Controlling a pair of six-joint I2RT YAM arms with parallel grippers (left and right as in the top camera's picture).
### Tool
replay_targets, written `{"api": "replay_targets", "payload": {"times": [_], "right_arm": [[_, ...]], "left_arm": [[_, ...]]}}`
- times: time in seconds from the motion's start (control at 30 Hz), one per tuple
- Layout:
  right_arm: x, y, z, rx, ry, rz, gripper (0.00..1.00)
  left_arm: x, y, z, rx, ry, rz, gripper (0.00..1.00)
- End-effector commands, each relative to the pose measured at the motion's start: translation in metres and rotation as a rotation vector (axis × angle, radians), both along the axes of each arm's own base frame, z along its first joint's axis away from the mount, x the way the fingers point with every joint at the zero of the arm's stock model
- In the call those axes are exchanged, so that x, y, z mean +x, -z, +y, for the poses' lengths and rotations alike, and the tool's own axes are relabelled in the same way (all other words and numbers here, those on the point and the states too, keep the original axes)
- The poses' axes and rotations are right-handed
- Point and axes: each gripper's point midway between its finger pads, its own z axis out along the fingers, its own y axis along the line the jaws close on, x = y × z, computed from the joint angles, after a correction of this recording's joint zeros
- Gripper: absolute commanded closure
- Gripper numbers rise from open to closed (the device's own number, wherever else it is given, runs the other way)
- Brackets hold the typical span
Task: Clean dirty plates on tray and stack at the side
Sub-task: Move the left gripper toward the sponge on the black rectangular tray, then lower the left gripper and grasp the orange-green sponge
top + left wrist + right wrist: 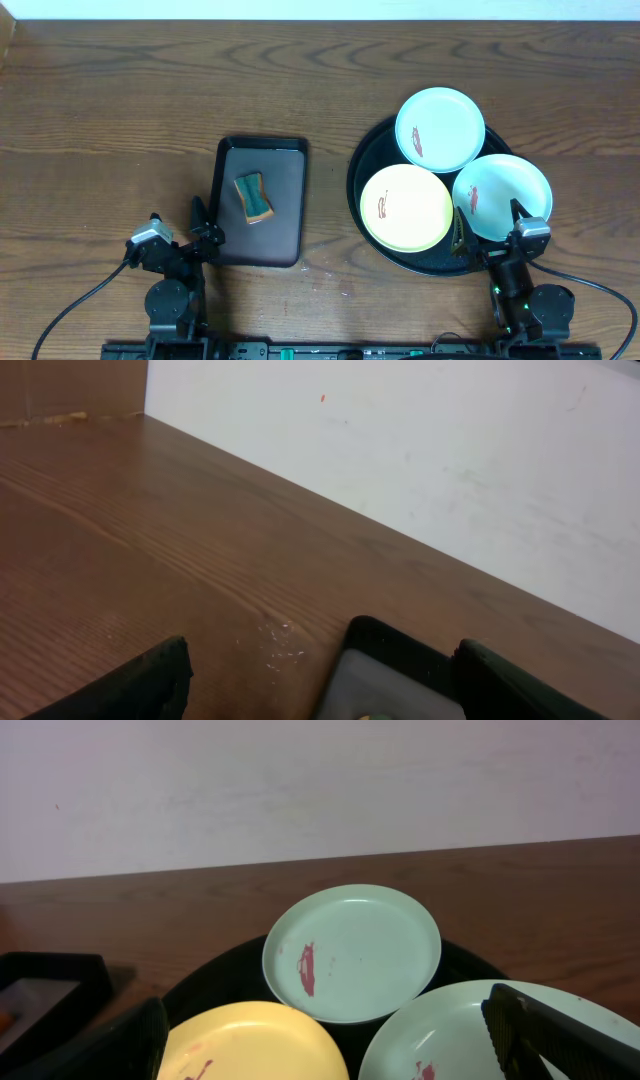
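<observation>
Overhead view: a brown worktop (120,90) of wood with a bold wavy grain fills the scene, with a plain white wall along its far edge. The tray (372,158), round, glossy black and raised at the rim, is the largest thing on it.

To the left of the tray, apart from it, lies a smaller dark rectangular tray (280,235) with rounded corners and a smooth, matte floor.

Inside the tray sit three round, shallow, smooth plates. The far mint plate (440,130) is at the tray's back, the yellow plate (405,208) at its front left and the near mint plate (500,195) at its front right. Each carries a small red-brown smear, and their edges overlap.

The right gripper (325,1020) is at the tray's near right edge, over the near mint plate. Its black jaws are spread wide and hold nothing. It does not touch that plate.

The left gripper (320,680) is well left of the tray, at the rectangular tray's near left corner. Its jaws are wide apart and empty.

A small sponge (254,196) with a green top and an orange-brown layer lies in the rectangular tray.
</observation>
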Motion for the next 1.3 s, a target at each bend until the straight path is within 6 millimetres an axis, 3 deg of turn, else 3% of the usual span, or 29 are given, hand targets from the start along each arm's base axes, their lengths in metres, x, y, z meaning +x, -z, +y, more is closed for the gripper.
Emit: {"api": "replay_targets", "payload": {"times": [0.0,0.03,0.1,0.17,0.3,0.37,0.4,0.47,0.5,0.7,0.8,0.93,1.0,1.13,1.27], "right_arm": [[0.000,0.002,0.002,-0.010,-0.006,0.002,0.01],[0.000,0.002,0.002,-0.010,-0.006,0.002,0.01],[0.000,0.002,0.002,-0.010,-0.006,0.002,0.01],[0.000,0.002,0.002,-0.010,-0.006,0.002,0.01],[0.000,0.002,0.002,-0.010,-0.007,0.002,0.01],[0.000,0.002,0.002,-0.010,-0.007,0.003,0.01],[0.000,0.002,0.002,-0.010,-0.006,0.002,0.01],[0.000,0.002,0.002,-0.010,-0.006,0.003,0.01],[0.000,0.002,0.002,-0.010,-0.006,0.002,0.01],[0.000,0.002,0.002,-0.010,-0.007,0.003,0.01],[0.000,0.002,0.002,-0.010,-0.007,0.003,0.01],[0.000,0.002,0.002,-0.010,-0.007,0.003,0.01],[0.000,0.002,0.002,-0.010,-0.006,0.003,0.01],[0.000,0.002,0.002,-0.010,-0.007,0.003,0.01],[0.000,0.002,0.002,-0.010,-0.006,0.003,0.01]], "left_arm": [[0.000,0.017,0.001,-0.005,-0.004,0.044,0.16],[0.000,0.017,0.001,-0.005,-0.004,0.044,0.16],[0.004,0.009,-0.018,-0.159,0.093,-0.015,0.16],[0.002,0.007,-0.073,-0.536,0.373,0.000,0.15],[0.000,0.001,-0.082,-0.766,0.399,-0.007,0.16],[-0.003,-0.030,-0.093,-0.749,0.516,-0.103,0.16],[-0.010,-0.062,-0.101,-0.675,0.615,-0.215,0.16],[-0.018,-0.095,-0.101,-0.537,0.640,-0.315,0.16],[-0.018,-0.100,-0.099,-0.486,0.622,-0.307,0.16],[-0.009,-0.109,-0.062,-0.290,0.336,0.037,0.16],[0.000,-0.112,-0.057,-0.268,0.282,0.234,0.16],[0.018,-0.099,-0.056,-0.230,0.261,0.610,0.16],[0.026,-0.094,-0.056,-0.212,0.265,0.719,0.16],[0.047,-0.074,-0.056,-0.232,0.252,0.874,0.16],[0.055,-0.044,-0.063,-0.288,0.264,0.988,0.16]]}}
